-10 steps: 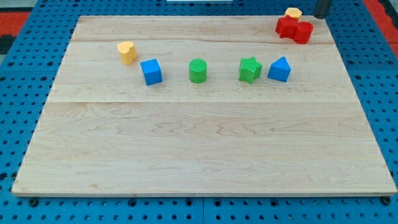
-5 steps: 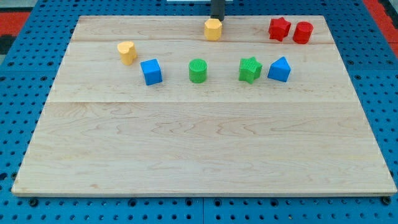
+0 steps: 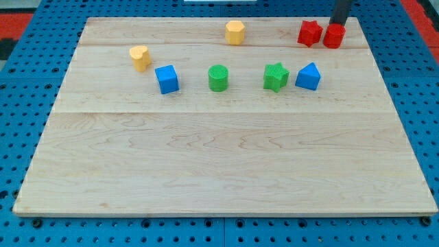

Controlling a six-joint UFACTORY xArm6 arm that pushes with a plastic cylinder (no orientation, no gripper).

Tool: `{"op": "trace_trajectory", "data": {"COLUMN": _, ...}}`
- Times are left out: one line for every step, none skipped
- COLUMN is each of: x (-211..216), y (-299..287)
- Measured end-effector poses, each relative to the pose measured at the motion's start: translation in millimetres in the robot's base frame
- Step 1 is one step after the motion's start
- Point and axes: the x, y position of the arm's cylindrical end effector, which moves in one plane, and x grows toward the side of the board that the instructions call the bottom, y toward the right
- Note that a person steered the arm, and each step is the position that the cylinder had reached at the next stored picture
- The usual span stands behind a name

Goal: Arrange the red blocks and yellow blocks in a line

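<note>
Jaws we have none: our rod ends in my tip (image 3: 339, 25), just behind the red cylinder (image 3: 334, 36) at the view's top right, perhaps touching it. Beside it is the red star (image 3: 309, 33). The yellow hexagonal block (image 3: 235, 32) lies further left, the yellow heart block (image 3: 140, 57) lower left. We judge the reds need pushing leftward into line.

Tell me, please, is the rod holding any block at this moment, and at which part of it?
Nothing is held. My tip only stands at the top edge of the red cylinder block, beside the red star block.
</note>
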Motion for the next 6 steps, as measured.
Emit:
{"op": "trace_trajectory", "data": {"x": 0.0, "y": -4.9}}
{"op": "trace_trajectory", "data": {"x": 2.5, "y": -9.9}}
{"op": "trace_trajectory", "data": {"x": 3.7, "y": -19.2}}
{"op": "trace_trajectory", "data": {"x": 3.7, "y": -37.4}}
{"op": "trace_trajectory", "data": {"x": 3.7, "y": -48.0}}
{"op": "trace_trajectory", "data": {"x": 2.8, "y": -51.2}}
